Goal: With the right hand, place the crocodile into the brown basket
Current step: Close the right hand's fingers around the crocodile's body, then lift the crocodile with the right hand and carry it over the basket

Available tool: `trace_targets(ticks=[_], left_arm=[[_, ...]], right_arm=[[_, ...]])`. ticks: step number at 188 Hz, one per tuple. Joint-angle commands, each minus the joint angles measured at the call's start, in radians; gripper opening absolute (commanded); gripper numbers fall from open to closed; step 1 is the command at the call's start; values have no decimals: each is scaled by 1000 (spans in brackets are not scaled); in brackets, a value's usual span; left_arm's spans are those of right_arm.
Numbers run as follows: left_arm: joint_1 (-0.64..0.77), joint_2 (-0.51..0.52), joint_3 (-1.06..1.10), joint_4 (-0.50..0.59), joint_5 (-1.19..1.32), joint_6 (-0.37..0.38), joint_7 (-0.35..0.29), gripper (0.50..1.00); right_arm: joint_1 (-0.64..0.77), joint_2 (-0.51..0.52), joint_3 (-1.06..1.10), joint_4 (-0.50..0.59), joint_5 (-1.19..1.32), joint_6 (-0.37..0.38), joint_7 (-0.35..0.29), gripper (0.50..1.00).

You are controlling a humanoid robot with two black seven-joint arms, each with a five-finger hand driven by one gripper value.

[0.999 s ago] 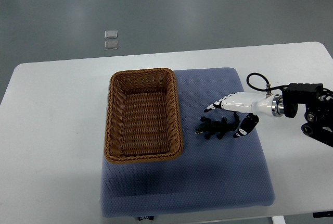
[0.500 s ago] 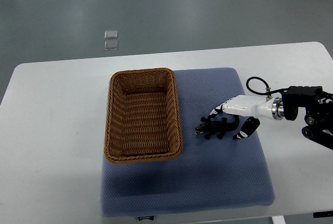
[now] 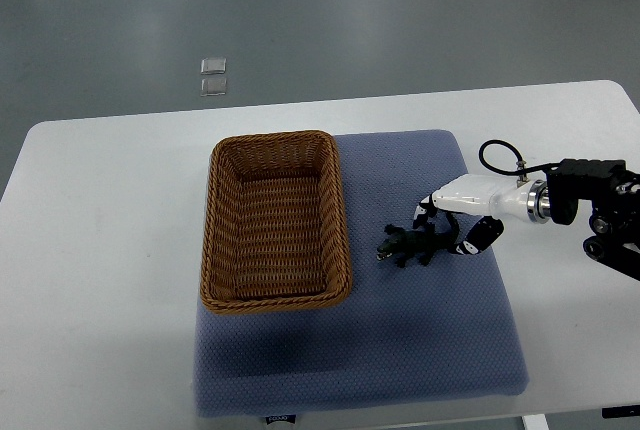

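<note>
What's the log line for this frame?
phase: grasp | right hand: curled around crocodile tail | crocodile: on blue mat, beside brown basket | basket: empty

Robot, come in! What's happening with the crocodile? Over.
Right hand curled on crocodile tail. Crocodile on blue mat, beside brown basket, not yet in. Nothing in the way. Left hand out of view.

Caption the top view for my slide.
Right hand curls around dark toy crocodile beside brown wicker basket on blue mat.
</note>
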Motion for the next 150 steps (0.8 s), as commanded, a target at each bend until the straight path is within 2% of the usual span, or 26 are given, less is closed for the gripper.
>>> trace_targets(ticks=[1,16,27,33,42,62,150], left_arm=[[0,0,-2,0,0,0,0,1000],[0,0,0,0,0,0,0,1000],[0,0,0,0,0,0,0,1000],[0,0,0,0,0,0,0,1000],[0,0,-1,0,0,0,0,1000],[0,0,-1,0,0,0,0,1000],[0,0,0,0,0,0,0,1000]], right_arm=[[-2,2,-1,1,0,2,2,725],[-2,2,-1,1,0,3,2,709],[0,2,-1,1,0,5,3,654],[0,2,-1,1,0,6,3,639],[0,2,-1,1,0,8,3,580],[0,2,-1,1,0,8,6,505],[13,-11,13,-5,8,5,8,500]])
